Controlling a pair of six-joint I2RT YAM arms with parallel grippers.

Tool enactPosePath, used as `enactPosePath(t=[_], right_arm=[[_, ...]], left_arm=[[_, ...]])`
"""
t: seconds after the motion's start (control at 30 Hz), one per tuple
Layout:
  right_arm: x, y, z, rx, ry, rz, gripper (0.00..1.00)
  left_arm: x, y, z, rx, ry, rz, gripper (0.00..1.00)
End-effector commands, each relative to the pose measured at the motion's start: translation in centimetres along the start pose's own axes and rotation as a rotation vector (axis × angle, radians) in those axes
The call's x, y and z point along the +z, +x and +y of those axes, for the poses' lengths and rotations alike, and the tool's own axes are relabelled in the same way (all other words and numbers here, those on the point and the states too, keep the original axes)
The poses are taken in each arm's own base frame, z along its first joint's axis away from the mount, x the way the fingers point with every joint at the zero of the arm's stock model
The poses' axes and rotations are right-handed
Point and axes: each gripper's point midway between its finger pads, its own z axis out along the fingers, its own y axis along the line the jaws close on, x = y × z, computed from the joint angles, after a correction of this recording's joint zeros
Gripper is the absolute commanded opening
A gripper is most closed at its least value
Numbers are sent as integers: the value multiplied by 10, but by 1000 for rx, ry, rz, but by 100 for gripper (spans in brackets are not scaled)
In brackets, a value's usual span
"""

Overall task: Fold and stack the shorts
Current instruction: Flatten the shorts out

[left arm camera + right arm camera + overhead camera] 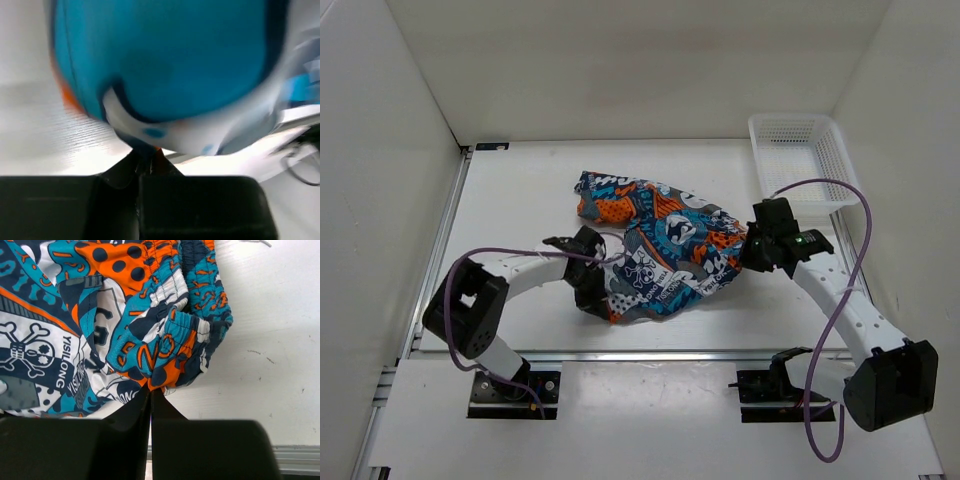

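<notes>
The patchwork shorts [658,240] lie bunched in the middle of the white table, in navy, teal, orange and white. My left gripper [592,278] is shut on their near left edge; in the left wrist view the cloth [165,65] hangs blurred and close above the closed tips [147,159]. My right gripper [750,252] is shut on the gathered waistband at the right end. In the right wrist view the shorts [125,315] show skulls and "YISILONG" lettering, pinched at the tips [151,387].
A white plastic basket [802,160] stands at the back right of the table [520,200]. White walls close the left, back and right sides. A purple cable [850,250] loops over the right arm.
</notes>
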Motion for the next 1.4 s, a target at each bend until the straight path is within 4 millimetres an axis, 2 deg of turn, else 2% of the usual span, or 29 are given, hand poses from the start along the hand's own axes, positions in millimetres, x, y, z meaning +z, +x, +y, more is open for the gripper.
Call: enactPosePath(t=[0.0, 0.1, 0.13, 0.17, 0.2, 0.23, 0.27, 0.3, 0.33, 0.37, 0.47, 0.5, 0.57, 0.6, 0.63, 0.67, 0.7, 0.73, 0.77, 0.83, 0.87, 0.9, 0.97, 1.07, 1.13, 1.2, 1.27, 1.3, 1.37], right_arm=[[-19, -20, 11, -2, -35, -51, 0], [-20, -48, 22, -38, -25, -86, 0], [-38, -82, 41, -67, -67, -162, 0], [-30, -100, 43, -75, -34, -162, 0], [-35, -122, 48, -75, -28, -194, 0], [-71, -166, 72, -90, -81, -298, 0], [-66, -187, 77, -79, -61, -303, 0], [-100, -225, 96, -66, -111, -389, 0], [-119, -242, 107, -72, -152, -444, 0], [-152, -259, 121, -71, -218, -522, 0], [-191, -259, 131, -82, -298, -589, 0], [-178, -247, 130, -92, -291, -555, 0], [-183, -225, 120, -106, -298, -558, 0], [-142, -196, 104, -99, -248, -456, 0], [-133, -184, 101, -93, -260, -448, 0], [-139, -168, 90, -93, -266, -459, 0], [-127, -150, 81, -75, -253, -424, 0], [-86, -110, 59, -57, -196, -311, 0], [-88, -92, 48, -46, -197, -309, 3], [-52, -36, 17, -27, -128, -185, 41], [-55, -20, 10, -15, -132, -175, 54], [-51, -7, 3, -7, -117, -150, 75], [-46, 17, -11, 14, -89, -100, 84], [-49, 20, -14, 48, -72, -83, 86], [-48, 20, -12, 65, -76, -56, 86], [-46, 25, -11, 115, -97, -25, 81], [-34, 42, -21, 180, -87, 27, 76], [-28, 41, -18, 217, -121, 19, 76], [-15, 58, -18, 298, -180, 73, 76]], left_arm=[[-47, -59, -35, 61, 117, -191, 10], [-110, -116, -35, 63, 31, -328, 10], [-130, -131, -37, 66, 16, -366, 10], [-180, -172, -51, 82, 31, -495, 10], [-202, -178, -51, 72, 22, -502, 10], [-229, -191, -56, 74, 28, -555, 10], [-250, -211, -51, 50, 27, -593, 10], [-308, -228, -61, 46, 72, -725, 10], [-363, -229, -76, 74, 136, -860, 10], [-382, -230, -75, 62, 153, -910, 10], [-425, -211, -72, 49, 210, -1030, 10], [-431, -205, -69, 47, 215, -1055, 10], [-427, -184, -62, 53, 222, -1073, 10], [-417, -177, -56, 45, 213, -1050, 10], [-416, -160, -52, 59, 207, -1056, 10], [-376, -157, -35, 36, 161, -960, 10], [-357, -150, -25, 21, 143, -916, 10], [-337, -143, -14, 1, 115, -875, 10], [-294, -127, 7, -29, 79, -785, 16], [-250, -112, 26, -51, 55, -703, 47], [-210, -94, 42, -98, 44, -601, 89], [-194, -89, 47, -113, 47, -560, 100], [-173, -89, 50, -129, 62, -509, 100], [-173, -96, 50, -136, 49, -502, 94], [-181, -100, 51, -140, 28, -519, 85], [-182, -97, 56, -149, 2, -520, 64], [-170, -89, 63, -202, -11, -492, 56], [-161, -83, 63, -220, 0, -459, 56], [-139, -78, 50, -249, 114, -406, 71]])
